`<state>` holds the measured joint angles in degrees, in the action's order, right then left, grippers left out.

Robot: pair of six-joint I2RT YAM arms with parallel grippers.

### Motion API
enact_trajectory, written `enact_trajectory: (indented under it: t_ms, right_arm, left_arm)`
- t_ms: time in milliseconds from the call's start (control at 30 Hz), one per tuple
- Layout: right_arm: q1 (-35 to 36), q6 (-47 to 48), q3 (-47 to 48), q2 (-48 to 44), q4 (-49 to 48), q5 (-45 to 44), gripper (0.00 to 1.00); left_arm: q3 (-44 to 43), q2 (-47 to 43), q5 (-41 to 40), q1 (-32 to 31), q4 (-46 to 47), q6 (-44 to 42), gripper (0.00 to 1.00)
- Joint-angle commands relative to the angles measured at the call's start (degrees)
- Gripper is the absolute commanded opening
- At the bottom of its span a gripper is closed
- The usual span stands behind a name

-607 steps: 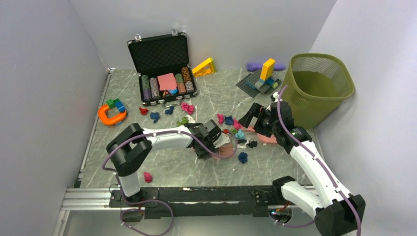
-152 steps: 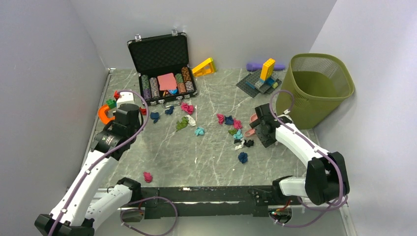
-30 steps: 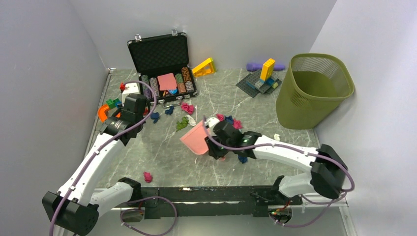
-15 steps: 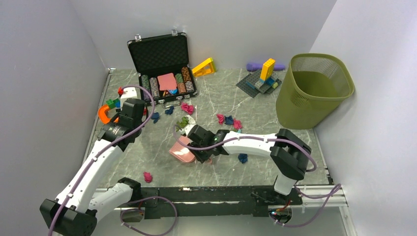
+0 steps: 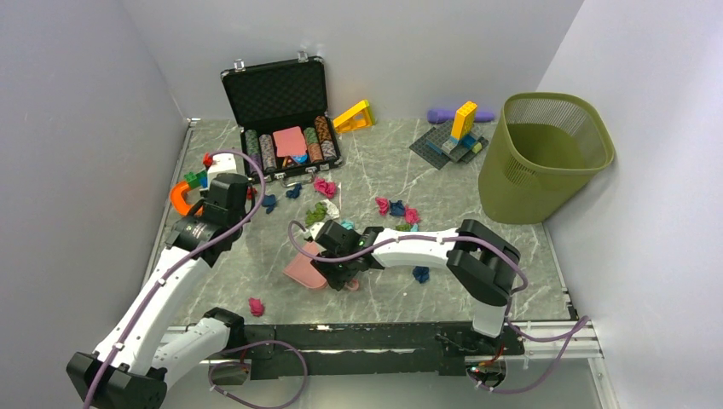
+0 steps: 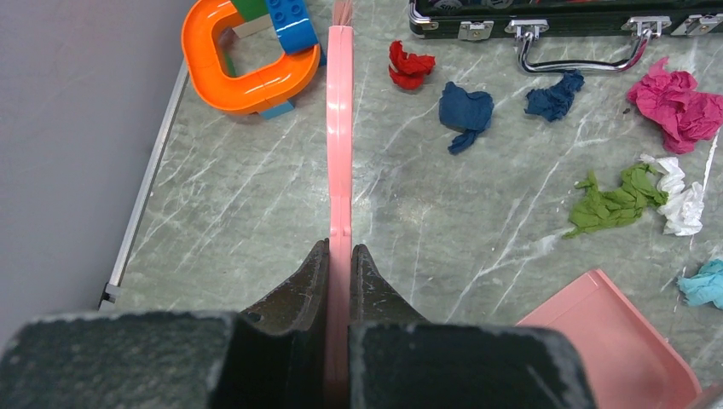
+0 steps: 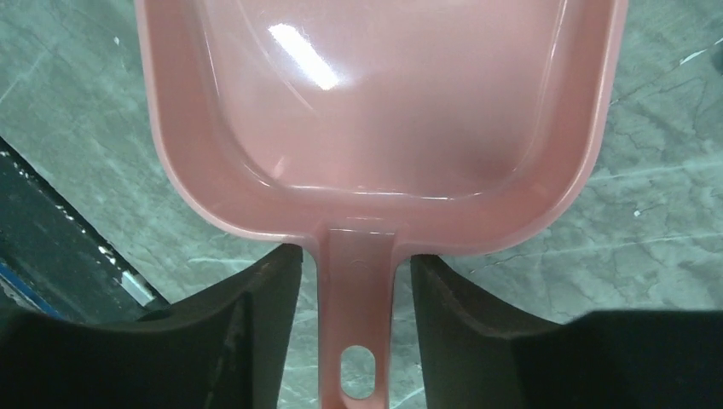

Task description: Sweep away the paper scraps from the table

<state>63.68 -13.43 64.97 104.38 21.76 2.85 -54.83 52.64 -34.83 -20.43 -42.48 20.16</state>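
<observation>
Currently clamping thin pink plastic brush handle (image 6: 339,128) in left gripper (image 6: 339,249). Straddling flat pink plastic dustpan (image 7: 375,111) by its handle with right gripper (image 7: 354,260), jaws parted, gaps on both sides. Crumpled coloured paper scraps (image 6: 466,106) strewn mid grey marble table (image 6: 256,213), beside open black chip case (image 5: 277,94) and orange curved plastic track (image 6: 243,92).

Flat pink plastic handle (image 6: 339,128): seen edge-on in the left wrist view. Its far end runs off the top edge, so what it carries cannot be told. Its near end is buried between the fingers of the left end effector (image 6: 339,256).
Black hard case (image 6: 580,21): cut off at the top; only latches and wire handle show.
Orange U-shaped plastic piece (image 6: 247,85): its open end leaves the top edge.
Pink plastic dustpan (image 7: 375,102): its front lip is off the top of the right wrist view and its handle's end is off the bottom.
Teal crumpled paper wad (image 6: 703,283): clipped by the right edge.
Right end effector (image 7: 356,256): fingers hidden under its own wrist in the top view.
Small red thing (image 5: 207,158): too small to identify.
</observation>
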Motion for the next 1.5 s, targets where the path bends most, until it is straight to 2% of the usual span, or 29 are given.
enact_trajectory:
  t_ms: [0,233,533,700,967,1033,1067,1167,1200,1467]
  right_arm:
    - [-0.1,0.19,0.39,-0.97,-2.05,-1.65,0.59]
    - [1.64,2.92,-4.04,-5.62,-5.28,-6.93,0.61]
    - [3.67,4.29,-6.2,-8.55,-6.75,-11.49,0.55]
    - [4.03,3.81,-5.42,-6.86,-7.15,-10.94,0.54]
    - [4.17,2.86,-4.23,-3.93,-7.97,-13.59,0.45]
    - [4.19,2.72,-4.22,-3.24,-7.97,-13.88,0.41]
    - [4.17,2.52,-4.28,-3.11,-8.05,-14.11,0.36]
    - [4.18,1.53,-3.55,-3.01,-7.31,-15.16,0.06]
    - [4.18,1.53,-3.44,-3.43,-7.19,-15.08,0.01]
    - [4.17,3.8,-6.78,-15.51,-7.72,-12.83,0.0]
  left_arm:
    - [-0.06,-1.43,-0.06,0.21,2.44,-1.09,0.0]
    - [-0.08,-1.49,-0.07,0.21,2.66,-1.16,0.0]
    - [-0.1,-1.49,-0.12,0.23,2.7,-1.0,0.0]
    - [-0.16,-1.27,-0.22,0.21,2.66,-1.0,0.0]
    - [-0.1,-1.31,-0.31,0.21,2.66,-1.0,0.0]
    - [-0.09,-1.25,-0.34,0.23,2.67,-1.14,0.0]
    - [-0.1,-1.23,-0.33,0.21,2.66,-1.13,0.0]
    - [-0.1,-1.02,-0.5,0.21,2.62,-1.24,0.0]
    - [-0.04,-0.98,-0.5,0.21,2.69,-1.33,0.0]
    - [-1.08,2.16,-2.77,0.26,2.13,-2.29,0.0]
